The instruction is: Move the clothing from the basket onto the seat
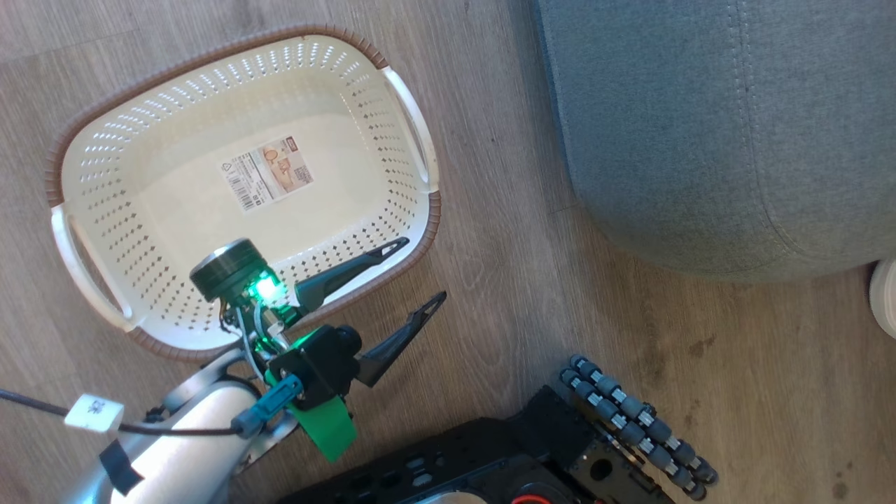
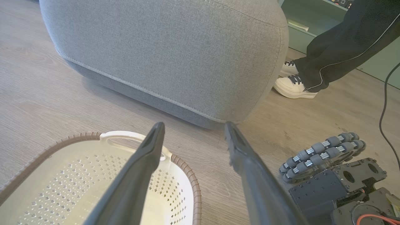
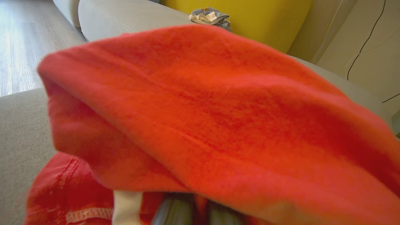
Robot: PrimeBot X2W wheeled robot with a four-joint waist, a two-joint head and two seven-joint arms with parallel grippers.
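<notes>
The basket [image 1: 112,161] stands on the wooden floor with nothing in it but its label sticker. My left gripper [image 1: 424,269] hovers over the basket's near right rim, open and holding nothing; in the left wrist view its fingers [image 2: 193,125] point at the seat [image 2: 172,47], with the basket [image 2: 187,175] below. The grey-green seat [image 1: 700,126] sits right of the basket. Red clothing [image 3: 203,109] is bunched over my right gripper [image 3: 195,212], which is shut on it above the seat [image 3: 18,131]. A second red piece with a pale hem [image 3: 62,193] lies beneath.
My base with its roller wheel [image 1: 633,420] is at the bottom right, also seen beside the left fingers [image 2: 322,151]. A person's legs and white shoes [image 2: 293,87] stand past the seat's corner. A yellow cushion [image 3: 243,15] and a crumpled cloth [image 3: 207,15] lie beyond.
</notes>
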